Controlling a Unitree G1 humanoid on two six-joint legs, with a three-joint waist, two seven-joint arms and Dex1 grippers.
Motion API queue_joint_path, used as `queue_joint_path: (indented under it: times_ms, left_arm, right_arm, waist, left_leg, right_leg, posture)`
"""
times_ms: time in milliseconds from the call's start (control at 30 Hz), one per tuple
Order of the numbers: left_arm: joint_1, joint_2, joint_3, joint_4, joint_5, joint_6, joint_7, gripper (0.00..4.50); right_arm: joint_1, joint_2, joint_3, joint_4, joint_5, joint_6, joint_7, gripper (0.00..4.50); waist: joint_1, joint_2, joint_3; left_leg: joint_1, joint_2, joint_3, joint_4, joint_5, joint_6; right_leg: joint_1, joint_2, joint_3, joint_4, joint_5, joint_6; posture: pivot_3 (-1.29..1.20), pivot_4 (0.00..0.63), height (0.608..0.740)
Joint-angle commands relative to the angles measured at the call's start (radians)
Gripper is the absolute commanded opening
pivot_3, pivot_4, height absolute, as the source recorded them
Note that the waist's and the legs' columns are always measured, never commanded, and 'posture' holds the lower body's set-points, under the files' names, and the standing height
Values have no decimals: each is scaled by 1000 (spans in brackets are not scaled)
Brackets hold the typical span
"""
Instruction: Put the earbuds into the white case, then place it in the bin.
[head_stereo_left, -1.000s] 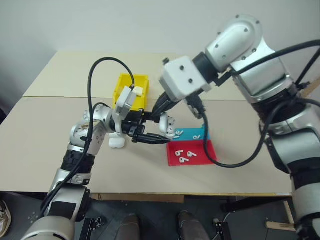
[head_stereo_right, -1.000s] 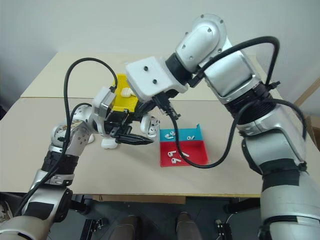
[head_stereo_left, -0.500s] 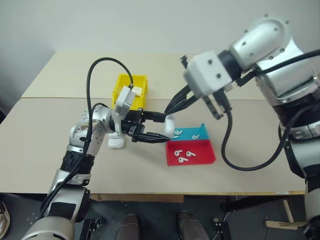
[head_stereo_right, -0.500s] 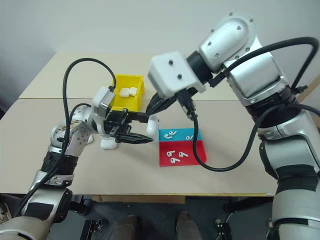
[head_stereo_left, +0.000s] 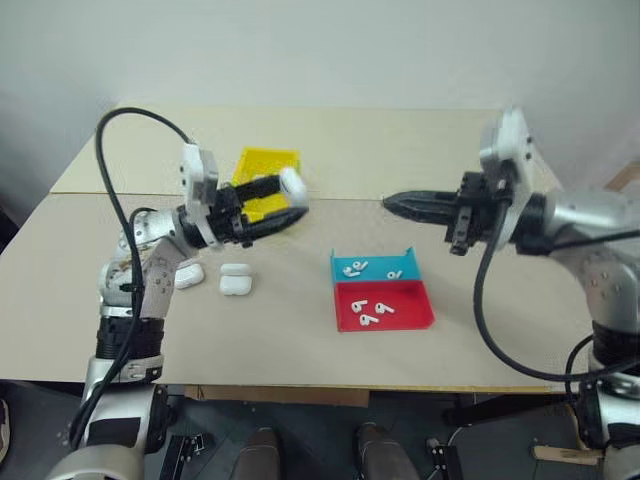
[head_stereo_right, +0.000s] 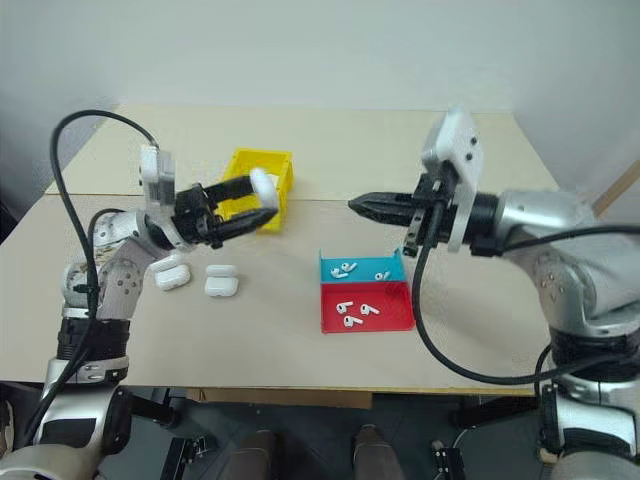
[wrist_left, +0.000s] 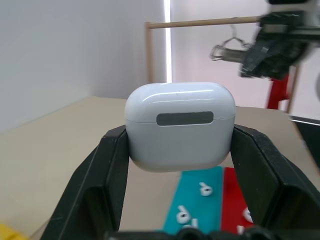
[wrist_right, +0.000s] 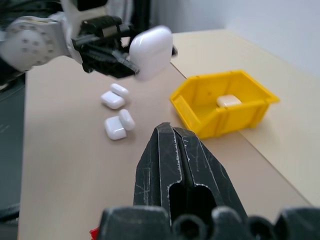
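Observation:
My left gripper (head_stereo_left: 292, 197) is shut on the white case (head_stereo_left: 293, 183), which is held with its lid closed in the air just right of the yellow bin (head_stereo_left: 262, 160). In the left wrist view the case (wrist_left: 180, 125) sits squarely between both fingers. My right gripper (head_stereo_left: 386, 203) is shut and empty. It points level towards the case from the right, well apart from it, above the trays. Several earbuds (head_stereo_left: 370, 312) lie in the red tray (head_stereo_left: 412, 300), and a few more earbuds (head_stereo_left: 355, 267) lie in the blue tray (head_stereo_left: 377, 262). One case (wrist_right: 229, 101) lies inside the bin.
Two more white cases (head_stereo_left: 236, 283) (head_stereo_left: 189, 275) lie on the table below my left gripper. The blue and red trays sit one behind the other right of centre. A seam runs across the tabletop behind them.
My right gripper has pulled away from the case to the right and turned level. My left gripper has swung up and to the left with the case, towards the bin.

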Motion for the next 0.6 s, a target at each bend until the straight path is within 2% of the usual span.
queue_joint_path:
  times_ms: [33, 100, 233, 400, 567, 600]
  left_arm:
    - [-105, -67, 12, 98, 152, -37, 331, 2767]
    - [-177, -99, -11, 227, 243, -58, 470, 2767]
    - [-360, -161, -58, 615, 386, -175, 675, 2767]
    - [-513, -198, -67, 947, 447, -293, 761, 2767]
    - [-567, -200, -77, 1082, 485, -305, 805, 4383]
    - [-569, -196, -70, 1086, 483, -315, 816, 4450]
  right_arm:
    - [20, 56, -58, -130, 69, 76, -163, 32]
    - [29, 85, -61, -169, 96, 99, -218, 32]
    - [17, 115, -61, -198, 136, 121, -290, 32]
    - [7, 111, -57, -208, 166, 119, -326, 32]
    - [12, 107, -62, -217, 192, 109, -352, 0]
    - [16, 106, -65, -221, 197, 107, -355, 0]
  waist:
    - [8, 0, 0]
    - [12, 0, 0]
    - [16, -1, 0]
    - [11, -1, 0]
    - [5, -1, 0]
    - [5, -1, 0]
  left_leg:
    - [0, -1, 0, 0, 0, 0]
    - [-1, -1, 0, 1, 1, 1]
    - [-2, -2, -1, 0, 0, 1]
    - [-6, -2, -1, 0, 0, 1]
    - [-5, -2, -1, 0, 1, 1]
    - [-5, -2, -1, 0, 1, 1]
  right_leg:
    - [0, 0, 0, 0, 0, 0]
    - [0, 0, 0, 0, 1, 1]
    - [0, 0, -1, -4, 1, 1]
    - [-2, -1, -1, -5, 1, 2]
    - [-2, -1, -1, -4, 1, 2]
    - [-2, -1, -1, -4, 1, 2]
  posture:
    - [0, 150, 740]
    - [0, 150, 740]
    - [0, 150, 740]
    - [0, 150, 740]
    - [0, 150, 740]
    - [0, 150, 740]
